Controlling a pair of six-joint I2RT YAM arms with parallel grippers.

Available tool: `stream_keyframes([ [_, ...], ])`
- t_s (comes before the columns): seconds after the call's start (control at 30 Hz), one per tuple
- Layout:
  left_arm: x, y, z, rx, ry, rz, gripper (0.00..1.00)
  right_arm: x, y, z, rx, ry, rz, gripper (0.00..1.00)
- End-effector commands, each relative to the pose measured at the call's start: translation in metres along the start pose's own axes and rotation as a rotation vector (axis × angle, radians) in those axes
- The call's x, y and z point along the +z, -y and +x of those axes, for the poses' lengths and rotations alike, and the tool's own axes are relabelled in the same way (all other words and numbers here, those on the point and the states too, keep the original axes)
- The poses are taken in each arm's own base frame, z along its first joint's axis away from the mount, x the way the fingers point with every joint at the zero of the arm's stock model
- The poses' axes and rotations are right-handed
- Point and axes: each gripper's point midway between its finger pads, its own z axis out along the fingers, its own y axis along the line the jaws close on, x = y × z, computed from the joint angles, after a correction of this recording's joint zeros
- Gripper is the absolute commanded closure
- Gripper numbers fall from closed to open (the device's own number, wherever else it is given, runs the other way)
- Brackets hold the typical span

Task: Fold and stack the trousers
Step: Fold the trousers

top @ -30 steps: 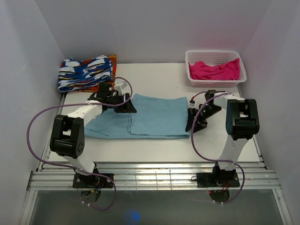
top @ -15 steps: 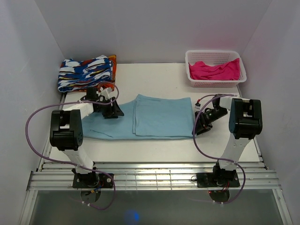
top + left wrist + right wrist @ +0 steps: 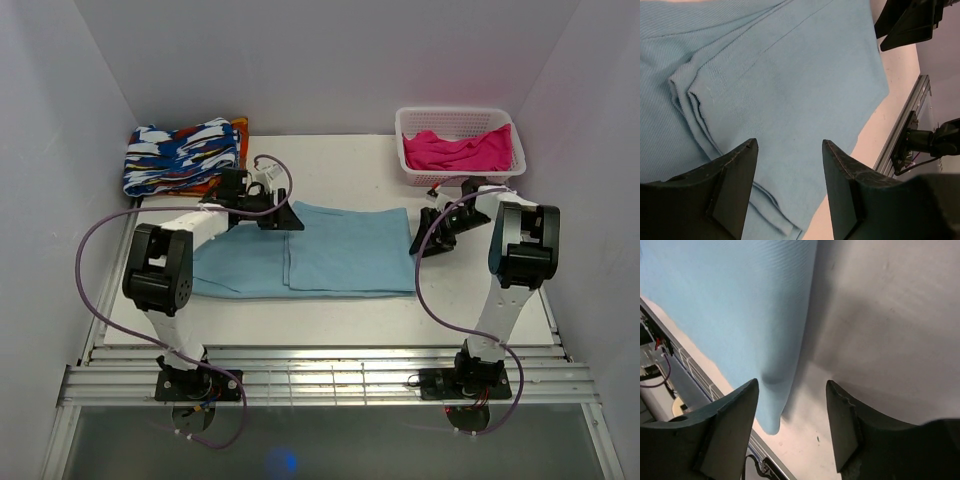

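The light-blue trousers (image 3: pixel 330 252) lie flat on the white table, folded over, with a fold edge running down near the left third. My left gripper (image 3: pixel 287 220) is open and empty above the trousers' fold edge, near their far side. In the left wrist view the trousers (image 3: pixel 790 85) fill the frame under the open gripper (image 3: pixel 790 150). My right gripper (image 3: pixel 425 243) is open and empty just off the trousers' right edge. In the right wrist view the trousers' edge (image 3: pixel 740 310) lies to the left, and bare table shows between the open gripper's (image 3: pixel 792 390) fingers.
A blue-white-orange patterned folded cloth (image 3: pixel 185 155) lies at the back left. A white basket (image 3: pixel 459 171) with a bright pink garment (image 3: pixel 457 150) stands at the back right. The metal rail (image 3: pixel 320 380) runs along the near edge.
My left gripper has moved a little right and back. My right gripper has moved a little farther back along the right edge.
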Motion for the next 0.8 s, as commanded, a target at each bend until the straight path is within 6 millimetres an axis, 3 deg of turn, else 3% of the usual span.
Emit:
stream_keyframes([
  [0.0,0.019,-0.004,-0.001,-0.078,0.003,0.027,0.36,0.013,0.007,-0.020,0.046,0.050,-0.021,0.40],
  [0.2,0.033,-0.027,0.012,-0.143,-0.045,-0.030,0.37,0.034,0.009,-0.009,0.036,0.018,-0.046,0.44],
  [0.3,0.019,-0.020,-0.003,-0.070,-0.033,-0.058,0.24,0.035,0.015,-0.010,0.015,0.030,-0.020,0.69],
  [0.4,-0.020,-0.020,-0.018,-0.069,0.017,-0.110,0.10,0.028,0.016,-0.012,-0.015,0.044,-0.008,0.88],
  [0.43,-0.042,-0.034,-0.018,-0.112,0.030,-0.145,0.07,0.026,0.016,-0.012,-0.019,0.049,-0.005,0.92],
  [0.5,-0.076,-0.038,-0.023,-0.129,0.072,-0.174,0.02,0.016,0.019,-0.011,-0.031,0.060,0.011,0.92],
  [0.53,-0.107,-0.059,-0.021,-0.170,0.102,-0.227,0.02,0.012,0.020,-0.008,-0.028,0.060,0.014,0.92],
  [0.6,-0.143,-0.072,-0.020,-0.165,0.134,-0.307,0.02,-0.006,0.025,-0.006,-0.044,0.083,0.030,0.92],
  [0.63,-0.168,-0.086,-0.009,-0.215,0.130,-0.359,0.02,-0.014,0.024,0.002,-0.024,0.068,0.025,0.92],
  [0.67,-0.183,-0.099,-0.001,-0.157,0.108,-0.418,0.02,-0.020,0.025,0.005,-0.028,0.068,0.029,0.92],
  [0.77,-0.218,-0.119,0.030,-0.128,0.059,-0.530,0.02,-0.054,0.030,0.015,-0.036,0.089,0.064,0.92],
])
